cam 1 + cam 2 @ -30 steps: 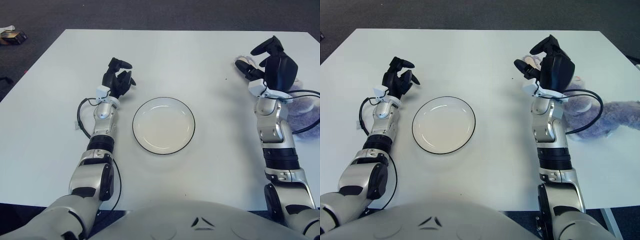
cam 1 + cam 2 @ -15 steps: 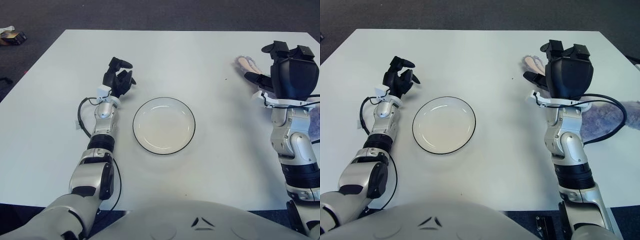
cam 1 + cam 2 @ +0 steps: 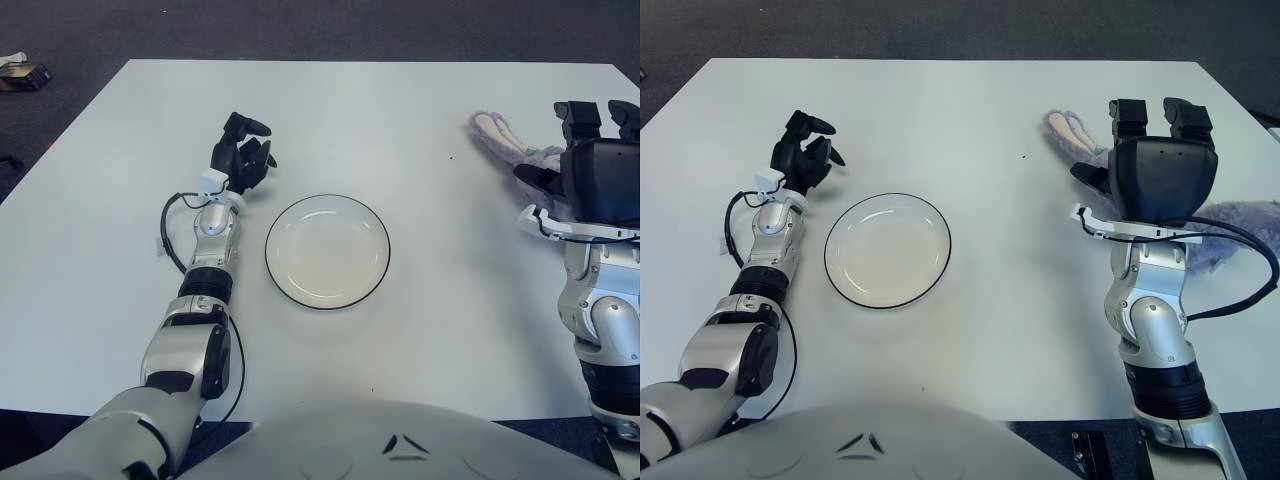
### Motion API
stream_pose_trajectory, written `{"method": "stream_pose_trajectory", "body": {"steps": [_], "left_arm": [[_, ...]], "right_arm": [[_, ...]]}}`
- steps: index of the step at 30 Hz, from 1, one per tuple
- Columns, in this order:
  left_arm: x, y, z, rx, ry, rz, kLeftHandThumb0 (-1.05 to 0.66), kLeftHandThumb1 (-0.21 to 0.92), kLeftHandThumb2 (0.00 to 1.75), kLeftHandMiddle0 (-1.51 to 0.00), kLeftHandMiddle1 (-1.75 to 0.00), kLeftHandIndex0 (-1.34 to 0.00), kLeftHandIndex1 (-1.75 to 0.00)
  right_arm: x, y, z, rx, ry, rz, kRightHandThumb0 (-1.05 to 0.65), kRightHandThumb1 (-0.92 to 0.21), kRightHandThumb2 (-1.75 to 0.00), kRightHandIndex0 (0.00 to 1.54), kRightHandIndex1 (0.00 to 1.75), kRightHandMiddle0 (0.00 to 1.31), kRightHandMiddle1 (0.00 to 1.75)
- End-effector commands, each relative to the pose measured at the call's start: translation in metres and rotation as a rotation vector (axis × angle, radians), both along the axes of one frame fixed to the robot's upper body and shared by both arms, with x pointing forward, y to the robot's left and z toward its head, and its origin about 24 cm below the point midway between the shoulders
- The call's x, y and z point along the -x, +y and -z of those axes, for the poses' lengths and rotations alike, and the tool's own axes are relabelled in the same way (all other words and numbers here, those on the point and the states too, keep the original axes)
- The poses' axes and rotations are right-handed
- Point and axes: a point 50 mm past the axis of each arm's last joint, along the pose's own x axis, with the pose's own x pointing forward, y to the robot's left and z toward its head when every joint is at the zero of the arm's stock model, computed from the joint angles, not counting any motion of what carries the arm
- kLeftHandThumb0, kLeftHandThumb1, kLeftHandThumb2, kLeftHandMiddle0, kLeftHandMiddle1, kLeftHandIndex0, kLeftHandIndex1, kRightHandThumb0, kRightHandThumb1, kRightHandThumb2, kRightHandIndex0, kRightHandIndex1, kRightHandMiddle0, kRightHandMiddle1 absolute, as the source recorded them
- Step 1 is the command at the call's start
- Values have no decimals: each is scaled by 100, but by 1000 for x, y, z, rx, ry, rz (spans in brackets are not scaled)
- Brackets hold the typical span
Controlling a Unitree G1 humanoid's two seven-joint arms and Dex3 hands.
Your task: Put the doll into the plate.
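Nothing is in the plate (image 3: 887,250) yet; it sits bare in the middle of the worktop (image 3: 960,110). The doll (image 3: 1230,222), a purple plush, lies near the worktop's right edge, one ear stretched toward the far side. The right hand (image 3: 1160,165) is raised palm-down over the doll, fingers spread, gripping nothing, so the grasp, carry and drop are all left. The left hand (image 3: 806,155) shows left of the plate, fingers loosely curled, holding nothing.
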Motion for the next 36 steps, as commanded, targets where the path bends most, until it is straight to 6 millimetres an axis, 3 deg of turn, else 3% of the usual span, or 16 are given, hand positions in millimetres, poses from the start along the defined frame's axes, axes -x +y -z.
{"method": "stream_pose_trajectory", "body": {"steps": [1, 17, 21, 32, 36], "left_arm": [[-3, -1, -5, -9, -20, -2, -35, 92, 40, -69, -175, -33, -162], [-5, -6, -10, -55, -74, -18, -35, 92, 39, -67, -175, -34, -161], [-5, -5, -12, -59, -86, -15, -35, 92, 39, -65, -174, -34, -161], [-5, -5, -12, -62, -91, -17, -35, 92, 39, -63, -175, -34, -161], [-5, -5, -13, -64, -97, -20, -35, 92, 39, -64, -175, -34, -161]], "right_arm": [[3, -1, -3, 25, -5, 11, -75, -92, -36, 42, 0, 35, 29], [11, -7, -4, 7, 39, 147, -79, -92, -39, 43, 0, 37, 20], [18, -30, 13, -170, 142, 252, -83, -92, -40, 30, 0, 34, 17], [20, -31, 15, -271, 222, 242, -87, -92, -41, 20, 0, 31, 12], [21, -34, 26, -390, 273, 253, -93, -92, -47, 14, 0, 25, 8]]}}
